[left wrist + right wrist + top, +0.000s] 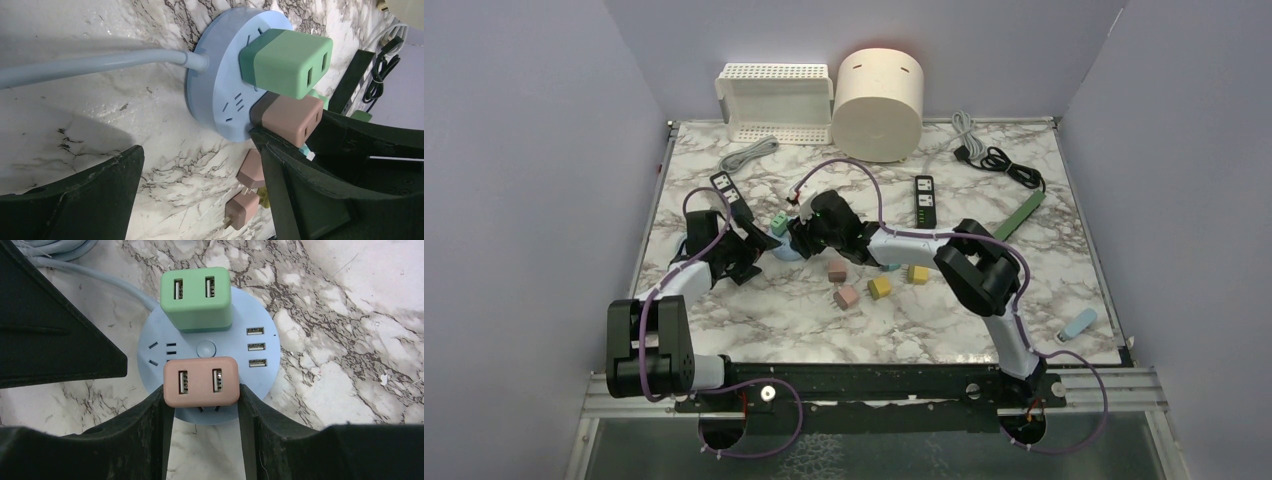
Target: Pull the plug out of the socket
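A round blue socket (pixel 150 357) lies on the marble table, with a green plug (pixel 196 297) and a pink plug (pixel 201 381) seated in it. My right gripper (pixel 202 390) is shut on the pink plug, one finger pressed against each side of it. The socket (pixel 220 85) also shows in the upper middle of the left wrist view, its pale blue cable (pixel 90 67) running off to the left. My left gripper (pixel 197 145) is open and empty, low over the table beside the socket. In the top view both grippers, left (pixel 759 250) and right (pixel 802 235), meet at the socket (pixel 786 254).
Loose pink (pixel 845 297) and yellow (pixel 879 287) plugs lie just right of the socket. Black power strips (pixel 924 200) (pixel 732 195), a white basket (pixel 774 100), a cream cylinder (pixel 879 100), a black cable (pixel 1004 165) and a grey cable (pixel 749 155) lie further back.
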